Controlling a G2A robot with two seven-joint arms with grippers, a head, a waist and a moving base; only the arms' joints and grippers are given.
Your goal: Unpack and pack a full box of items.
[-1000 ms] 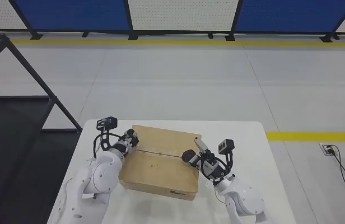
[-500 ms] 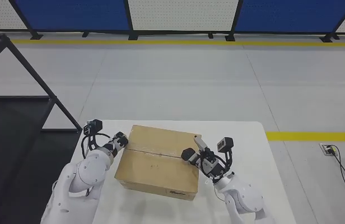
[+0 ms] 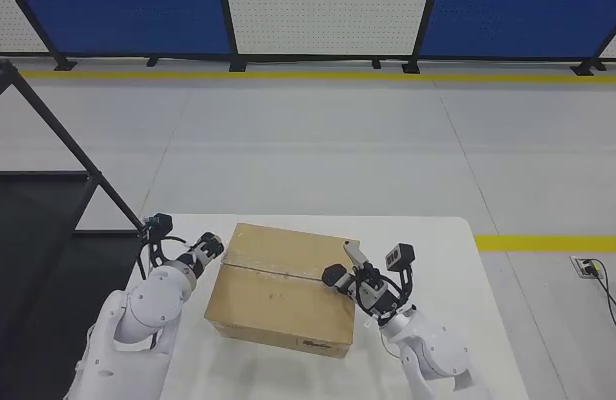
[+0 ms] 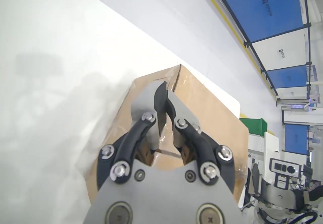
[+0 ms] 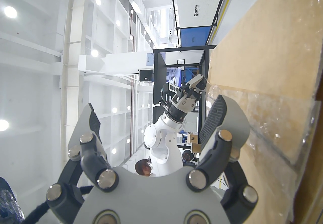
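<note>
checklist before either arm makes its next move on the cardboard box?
1. Brown cardboard box flat on white table: ok.
2. Top flaps shut along the taped seam: ok.
3. Right gripper open, at one end of the seam: ok.
4. Left gripper ready to grasp: not ok; shut and empty at the box's opposite end.
5. Right gripper touching the tape: cannot tell.
6. Contents: cannot tell, hidden under the flaps.

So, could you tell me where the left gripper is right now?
In the top view, the left gripper is at the left end of the box, by its far corner, over the table.
</note>
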